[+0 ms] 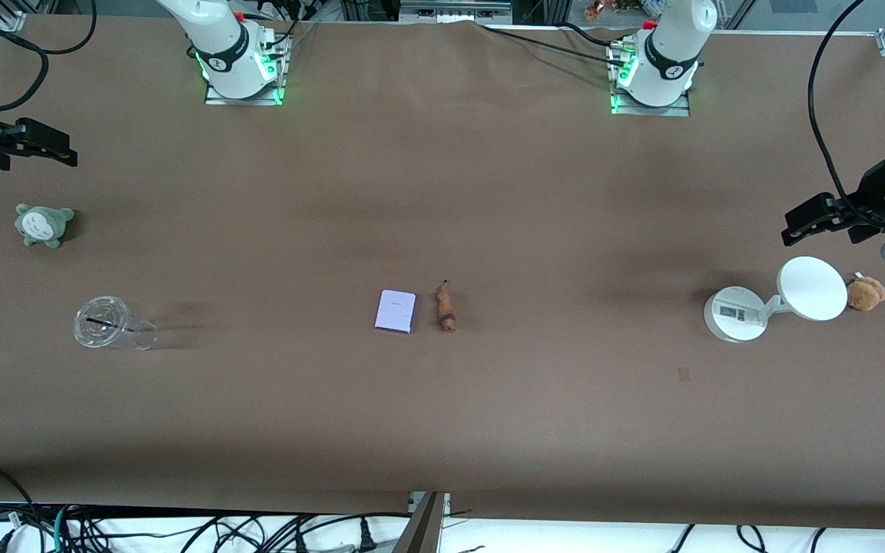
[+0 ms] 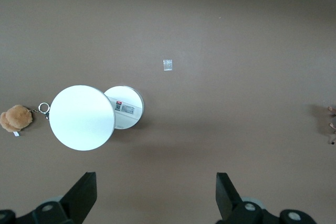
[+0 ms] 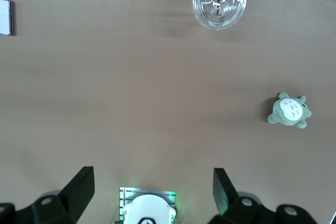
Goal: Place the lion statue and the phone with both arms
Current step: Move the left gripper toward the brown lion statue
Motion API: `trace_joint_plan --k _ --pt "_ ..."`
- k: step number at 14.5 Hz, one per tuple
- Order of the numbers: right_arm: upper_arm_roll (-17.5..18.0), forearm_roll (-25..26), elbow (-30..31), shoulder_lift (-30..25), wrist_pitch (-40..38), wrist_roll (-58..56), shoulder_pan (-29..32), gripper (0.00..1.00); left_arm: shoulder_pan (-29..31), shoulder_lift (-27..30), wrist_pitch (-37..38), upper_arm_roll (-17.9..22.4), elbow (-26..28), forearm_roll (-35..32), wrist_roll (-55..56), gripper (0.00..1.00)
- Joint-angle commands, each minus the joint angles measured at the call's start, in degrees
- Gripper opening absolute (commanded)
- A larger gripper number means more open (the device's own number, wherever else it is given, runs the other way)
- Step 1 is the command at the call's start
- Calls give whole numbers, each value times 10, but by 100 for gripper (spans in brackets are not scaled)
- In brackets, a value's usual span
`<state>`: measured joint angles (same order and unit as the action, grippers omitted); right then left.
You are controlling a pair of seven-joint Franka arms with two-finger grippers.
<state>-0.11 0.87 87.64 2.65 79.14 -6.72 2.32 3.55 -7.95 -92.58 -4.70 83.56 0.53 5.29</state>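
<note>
- We see the left end effector held up in the air at the left arm's end of the worktop, hanging above the bare surface beside the white stand; its fingers are spread wide with nothing between them, as the left wrist view shows.
- We see the right end effector up in the air at the right arm's end of the worktop, above the surface close to the grey-green plush; its fingers are likewise spread apart and hold nothing.
- Both arms reach out sideways from their bases toward the two ends of the worktop, well apart from the things in the middle.
- The phone lies flat near the middle of the worktop, its face up.
- The lion statue stands upright just beside the phone, toward the left arm's end, not touching it, with its thin tail pointing away from the front camera.
- The white stand has a round base and a tilted disc; a small brown plush sits just beside the disc.
- A clear plastic cup stands upright toward the right arm's end, nearer to the front camera than the grey-green plush.
- The right wrist view catches only an edge of the phone.
</note>
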Motion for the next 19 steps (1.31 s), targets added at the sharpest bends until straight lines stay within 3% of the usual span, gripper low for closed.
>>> trace_joint_plan --k 1,19 --pt "3 3 -18 8 -12 0 5 100 -4 14 19 0 -25 6 -2 100" --pt "2 3 -17 8 -14 1 6 100 7 -1 32 5 -25 12 -4 100"
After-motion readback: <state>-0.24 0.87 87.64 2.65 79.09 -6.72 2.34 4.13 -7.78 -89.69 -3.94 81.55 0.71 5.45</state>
